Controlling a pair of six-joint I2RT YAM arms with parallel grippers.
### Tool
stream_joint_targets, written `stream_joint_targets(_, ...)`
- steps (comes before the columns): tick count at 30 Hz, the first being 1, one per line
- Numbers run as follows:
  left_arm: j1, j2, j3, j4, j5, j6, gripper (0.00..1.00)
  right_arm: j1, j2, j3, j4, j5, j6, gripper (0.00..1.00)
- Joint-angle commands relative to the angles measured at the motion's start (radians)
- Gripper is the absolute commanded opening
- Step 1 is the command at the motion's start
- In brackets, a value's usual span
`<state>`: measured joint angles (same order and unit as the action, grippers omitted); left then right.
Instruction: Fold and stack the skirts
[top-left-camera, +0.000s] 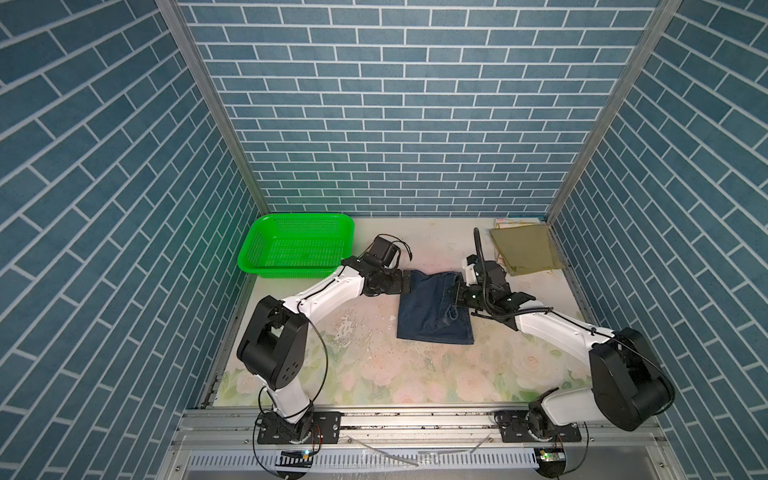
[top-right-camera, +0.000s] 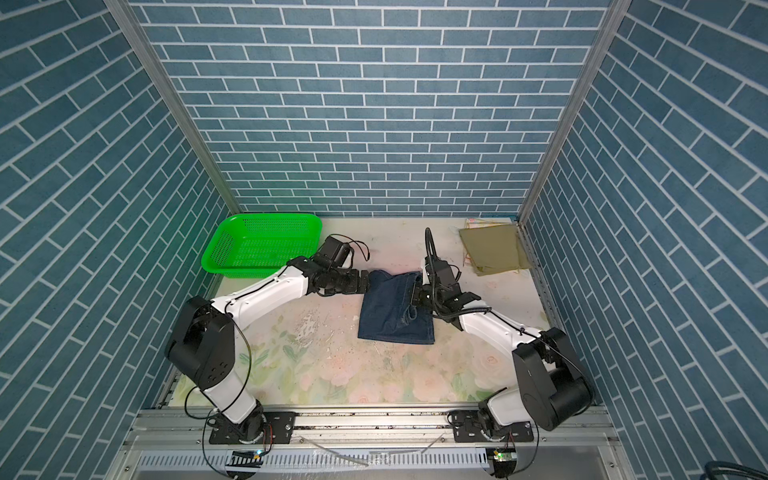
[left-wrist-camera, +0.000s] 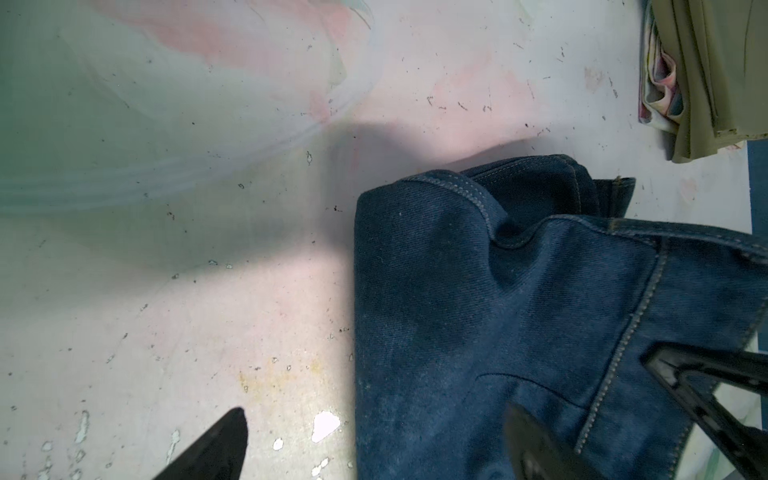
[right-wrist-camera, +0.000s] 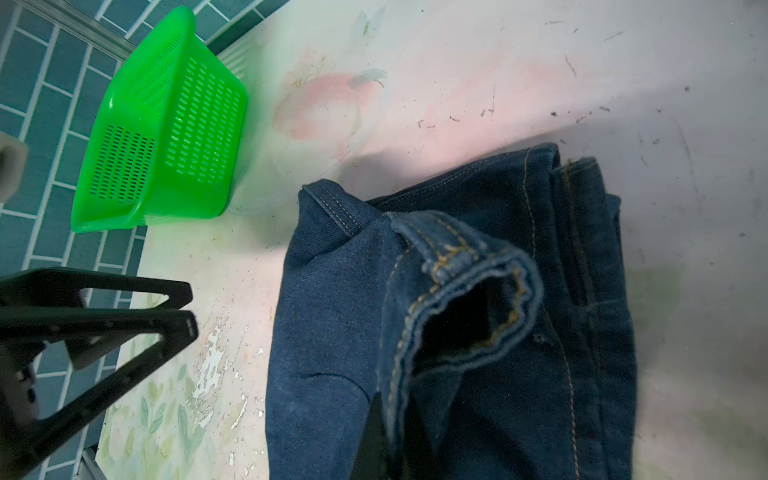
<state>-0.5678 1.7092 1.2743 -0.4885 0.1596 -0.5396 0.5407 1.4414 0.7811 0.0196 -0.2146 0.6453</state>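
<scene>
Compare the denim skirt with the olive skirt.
Colour: the denim skirt is dark blue, the olive skirt plain khaki. Place: the denim skirt lies mid-table; the olive skirt rests on the floral skirt in the far right corner. State: the denim skirt's waistband is rumpled; the olive skirt lies flat. Both are outside the green basket.

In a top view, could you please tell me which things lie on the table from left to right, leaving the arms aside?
green basket → denim skirt → olive-khaki skirt
</scene>
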Motion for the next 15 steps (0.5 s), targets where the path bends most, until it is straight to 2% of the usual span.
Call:
stream_joint_targets(1, 0.006, -0.004, 0.007, -0.005, -0.002, 0.022, 0.97, -0.004, 0.048, 0.019, -0.010, -0.059, -0.029, 0.00)
stream_joint_targets(6, 0.005, 0.033, 0.042, -0.027, -0.021, 0.044, 0.97, -0.042, 0.117, 0.000, 0.018, -0.115, -0.058, 0.00)
stream_joint_targets(13, -0.003, 0.099, 0.085, -0.054, -0.066, 0.072, 0.97, -0.096, 0.091, -0.022, -0.080, -0.029, -0.152, 0.00)
stream_joint_targets(15, -0.005, 0.125, 0.094, -0.056, -0.066, 0.072, 0.97, -0.109, 0.079, -0.025, -0.107, -0.009, -0.178, 0.04)
